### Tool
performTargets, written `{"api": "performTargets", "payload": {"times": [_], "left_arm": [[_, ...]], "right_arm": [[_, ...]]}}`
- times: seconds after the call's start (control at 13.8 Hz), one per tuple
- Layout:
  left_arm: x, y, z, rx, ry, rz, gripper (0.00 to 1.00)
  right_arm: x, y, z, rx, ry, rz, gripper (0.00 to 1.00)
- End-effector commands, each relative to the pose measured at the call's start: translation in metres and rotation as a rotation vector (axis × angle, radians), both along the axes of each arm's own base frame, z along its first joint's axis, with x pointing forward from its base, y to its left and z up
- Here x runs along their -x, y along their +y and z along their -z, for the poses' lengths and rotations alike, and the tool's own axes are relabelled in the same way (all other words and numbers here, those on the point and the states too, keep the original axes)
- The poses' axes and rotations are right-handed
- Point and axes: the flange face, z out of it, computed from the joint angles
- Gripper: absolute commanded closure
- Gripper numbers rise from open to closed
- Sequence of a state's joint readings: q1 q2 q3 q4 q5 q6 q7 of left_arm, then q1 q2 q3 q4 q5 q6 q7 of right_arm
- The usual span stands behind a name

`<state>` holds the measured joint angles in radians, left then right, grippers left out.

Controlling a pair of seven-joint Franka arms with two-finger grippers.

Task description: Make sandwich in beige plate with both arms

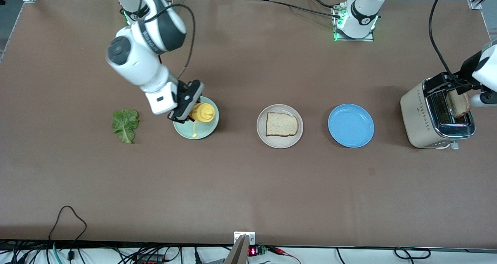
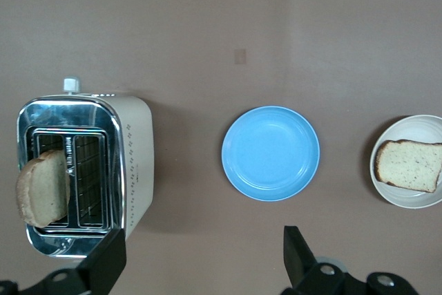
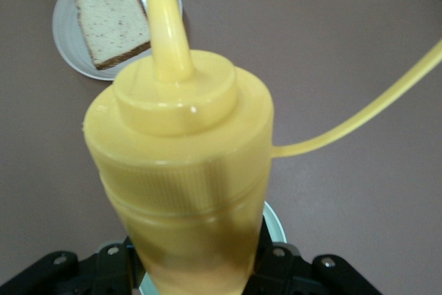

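A beige plate (image 1: 279, 144) in the middle of the table holds one slice of untoasted bread (image 1: 282, 124). A second slice (image 1: 459, 104) stands in a slot of the toaster (image 1: 417, 116) at the left arm's end. A green lettuce leaf (image 1: 125, 125) lies on the table at the right arm's end. My right gripper (image 1: 186, 109) is shut on a yellow sauce bottle (image 3: 183, 170) over the mint-green plate (image 1: 186, 134). My left gripper (image 2: 200, 260) is open and empty, up in the air by the toaster (image 2: 131, 164).
A blue plate (image 1: 350, 125) lies between the beige plate and the toaster. The bottle's thin yellow cap strap (image 3: 359, 119) hangs out to one side. Cables run along the table's near edge.
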<state>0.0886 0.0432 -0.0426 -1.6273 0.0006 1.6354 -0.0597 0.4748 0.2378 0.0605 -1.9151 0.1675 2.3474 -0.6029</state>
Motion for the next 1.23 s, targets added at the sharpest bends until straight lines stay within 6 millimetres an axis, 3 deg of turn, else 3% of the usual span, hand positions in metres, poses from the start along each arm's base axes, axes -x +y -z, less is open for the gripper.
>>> {"api": "performTargets", "payload": {"times": [0.0,0.29,0.51,0.87,1.16], "left_arm": [[0.0,0.017,0.001,-0.013,0.012,-0.005,0.0],[0.0,0.015,0.001,0.041,0.01,-0.016,0.0],[0.001,0.033,0.002,0.085,0.008,-0.058,0.0],[0.001,0.053,0.015,0.098,0.031,-0.099,0.0],[0.001,0.062,0.018,0.118,0.034,-0.117,0.0]], "right_arm": [[0.023,0.044,-0.008,0.1,-0.015,0.075,1.0],[0.06,0.115,-0.003,0.276,-0.031,0.185,1.0],[0.083,0.163,0.024,0.41,-0.054,0.094,1.0],[0.109,0.202,0.073,0.494,-0.073,-0.008,1.0],[0.118,0.234,0.094,0.626,-0.131,-0.09,1.0]]}}
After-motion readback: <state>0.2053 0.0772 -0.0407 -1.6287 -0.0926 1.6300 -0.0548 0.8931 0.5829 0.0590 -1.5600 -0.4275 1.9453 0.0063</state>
